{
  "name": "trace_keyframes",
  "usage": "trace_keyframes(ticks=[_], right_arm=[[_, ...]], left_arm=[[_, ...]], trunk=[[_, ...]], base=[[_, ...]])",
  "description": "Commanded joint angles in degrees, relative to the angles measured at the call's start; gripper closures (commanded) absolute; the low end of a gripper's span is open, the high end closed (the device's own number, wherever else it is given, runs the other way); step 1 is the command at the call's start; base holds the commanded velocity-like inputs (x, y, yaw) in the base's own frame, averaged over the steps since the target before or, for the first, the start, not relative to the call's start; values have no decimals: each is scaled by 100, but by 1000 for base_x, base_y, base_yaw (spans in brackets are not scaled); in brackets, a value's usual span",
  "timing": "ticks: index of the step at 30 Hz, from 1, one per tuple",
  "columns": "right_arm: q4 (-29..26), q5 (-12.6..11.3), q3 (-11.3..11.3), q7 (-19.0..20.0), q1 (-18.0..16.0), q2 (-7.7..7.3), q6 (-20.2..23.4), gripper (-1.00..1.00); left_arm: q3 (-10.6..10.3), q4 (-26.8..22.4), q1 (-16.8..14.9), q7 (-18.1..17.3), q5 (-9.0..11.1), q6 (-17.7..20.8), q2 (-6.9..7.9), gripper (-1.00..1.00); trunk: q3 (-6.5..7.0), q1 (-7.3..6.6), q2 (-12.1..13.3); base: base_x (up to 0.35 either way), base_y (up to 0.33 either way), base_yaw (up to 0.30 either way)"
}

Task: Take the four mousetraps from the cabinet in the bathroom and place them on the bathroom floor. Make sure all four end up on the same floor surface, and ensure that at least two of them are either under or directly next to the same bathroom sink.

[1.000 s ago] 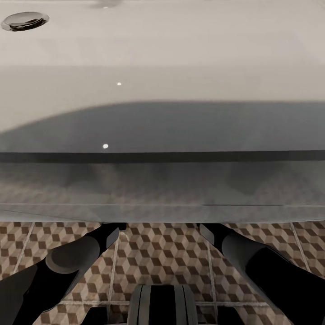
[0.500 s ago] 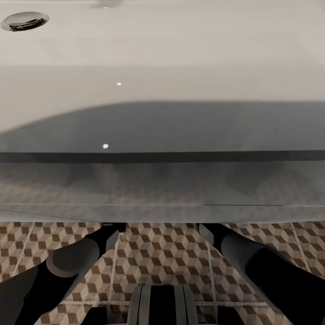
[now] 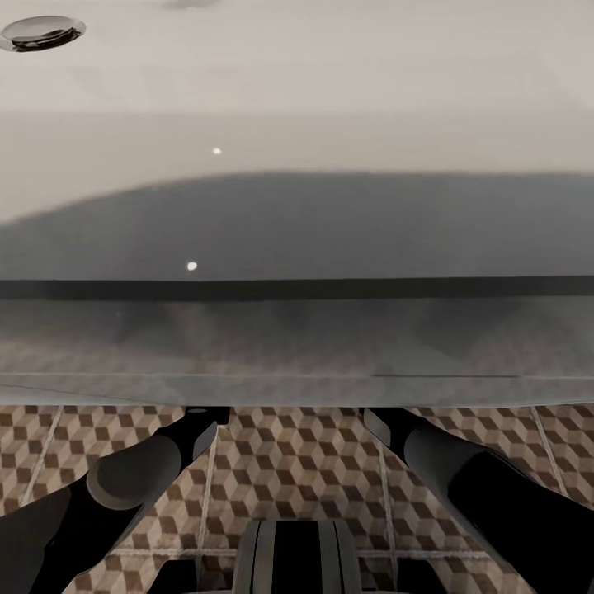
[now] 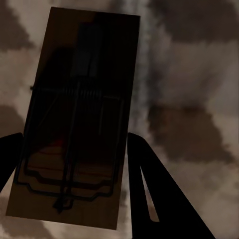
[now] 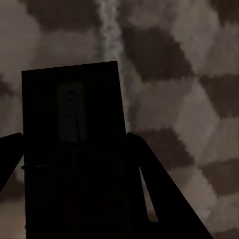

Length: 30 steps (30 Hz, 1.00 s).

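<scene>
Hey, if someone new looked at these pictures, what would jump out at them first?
Probably the big pale sink spreading across the head view, its drain in the far left corner and cube-patterned bathroom floor below. Next, both wrist views show a dark mousetrap sitting between the jaws: the left mousetrap with its wire spring, and the right mousetrap in deep shadow.

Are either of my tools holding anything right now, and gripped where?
Both appear to. The left tool has a mousetrap between its fingers, held by the long edges near its wire end. The right tool holds another mousetrap by the long edges too, but nearer its spring.
</scene>
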Motion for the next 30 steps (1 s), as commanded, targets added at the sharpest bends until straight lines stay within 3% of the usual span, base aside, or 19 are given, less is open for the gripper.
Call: trace_keyframes(ticks=[1,12,13,30], right_arm=[[-13,-39,47,-22,-19,0,33,100],[-13,-39,46,-16,-19,0,26,100],[-13,-39,46,-16,-19,0,26,100],[-5,-39,46,-32,-19,-4,35,100]], left_arm=[[-16,-14,2,27,43,30,-6,100],[-220,-6,2,27,43,30,1,100],[567,-6,2,27,43,30,1,100],[567,4,2,35,51,30,2,100]], trunk=[[-6,1,0],[-34,1,0],[-34,1,0],[-34,1,0]], base=[[0,0,0],[0,0,0],[0,0,0],[0,0,0]])
